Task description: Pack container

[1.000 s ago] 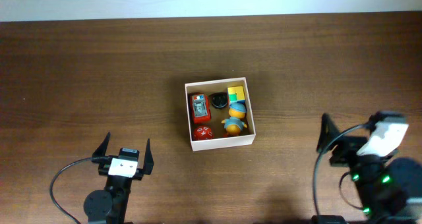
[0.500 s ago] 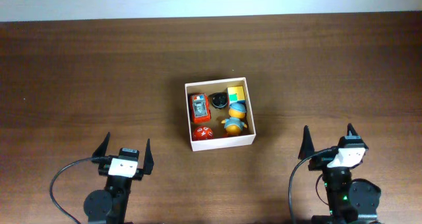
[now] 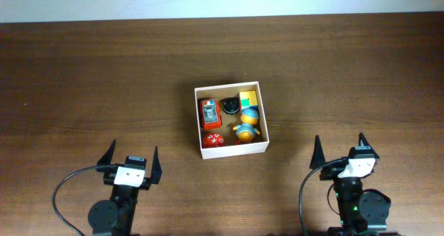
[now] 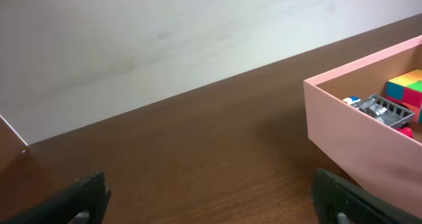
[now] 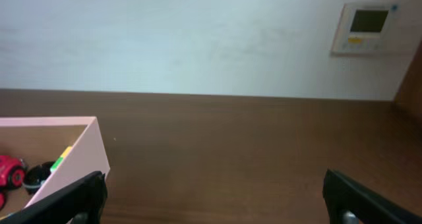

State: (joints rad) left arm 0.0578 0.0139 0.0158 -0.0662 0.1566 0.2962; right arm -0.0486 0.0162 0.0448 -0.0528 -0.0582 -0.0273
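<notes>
The left tool [image 3: 134,147] sits at the near left of the dark wooden bench [image 3: 97,76], its two black fingers [image 3: 111,153] spread wide with nothing between them. A black cable [image 3: 64,187] loops out from the arm on its left side. In the left wrist view the fingers show only as dark tips in the lower corners, with bare wood between them and a pale wall [image 4: 165,33] beyond the far edge of the bench.

The container [image 3: 234,150] stands at the middle of the bench, well apart from both tools and forward of them, a square shallow box with thin white walls. Inside, at the left, a red toy car [image 3: 210,113] lies lengthwise, with a red ball-like toy [image 3: 214,139] in the near left corner below it. A small black round piece [image 3: 229,106] lies just right of the car. At the far right corner is a cube [image 3: 248,98] with yellow, green and blue faces, and below it an orange figure with a blue cap [image 3: 247,125] fills the near right part. From the left wrist the container's wall appears at the right edge, with the car's grey top and the cube showing over the rim.

The right tool [image 3: 340,137] sits at the near right of the bench, likewise spread wide and holding nothing. Its wrist view shows the container's corner at the lower left, and a small white wall panel [image 5: 364,28] with a screen at the upper right.
</notes>
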